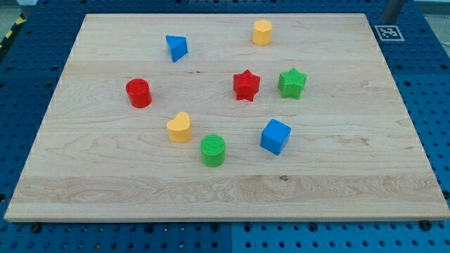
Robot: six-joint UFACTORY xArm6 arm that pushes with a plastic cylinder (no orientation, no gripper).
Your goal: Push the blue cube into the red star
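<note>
our tip is in view, far from the blue cube. we judge the approach pending: get near-right of the blue cube [275,136], push far-left toward the red star [246,85].

Rod [391,10] cut off by the view's top; my tip in view.

Green star [292,83], red cylinder [138,93], yellow heart [179,128].
</note>
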